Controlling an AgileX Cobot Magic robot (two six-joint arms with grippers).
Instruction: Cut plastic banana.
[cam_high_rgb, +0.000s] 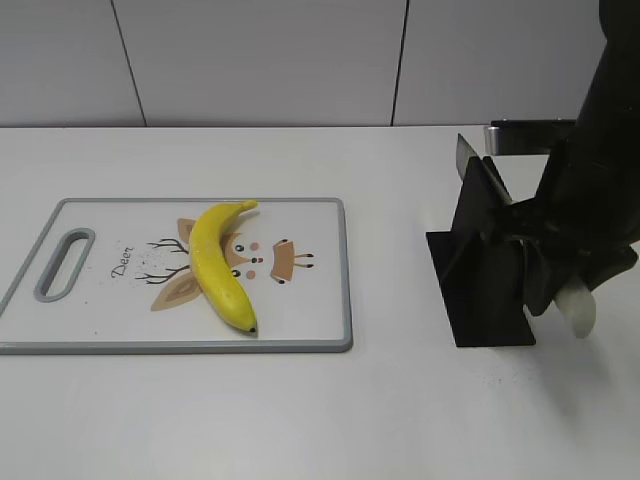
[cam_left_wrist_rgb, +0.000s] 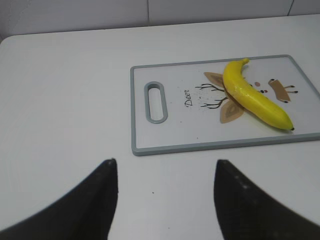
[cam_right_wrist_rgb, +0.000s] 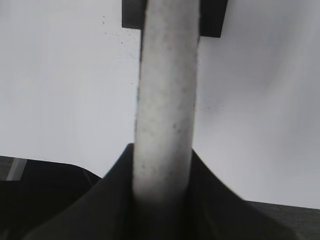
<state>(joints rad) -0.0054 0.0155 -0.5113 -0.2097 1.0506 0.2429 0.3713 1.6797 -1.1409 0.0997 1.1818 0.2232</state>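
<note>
I see the plastic banana (cam_high_rgb: 222, 265) lying whole on the deer-print cutting board (cam_high_rgb: 310, 300), on the left part of the white table (cam_high_rgb: 300, 420). My left gripper (cam_left_wrist_rgb: 165, 200) is released, its fingers apart above the bare table just beside the board's near edge. My right gripper (cam_right_wrist_rgb: 162, 200) is clenched around the white knife handle (cam_right_wrist_rgb: 165, 100) at the black knife stand (cam_high_rgb: 480, 280), near the right edge of the table.

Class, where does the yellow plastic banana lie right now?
In the exterior view the yellow plastic banana lies left of centre on the white, grey-rimmed cutting board, across its deer drawing, well left of the black knife stand.
</note>
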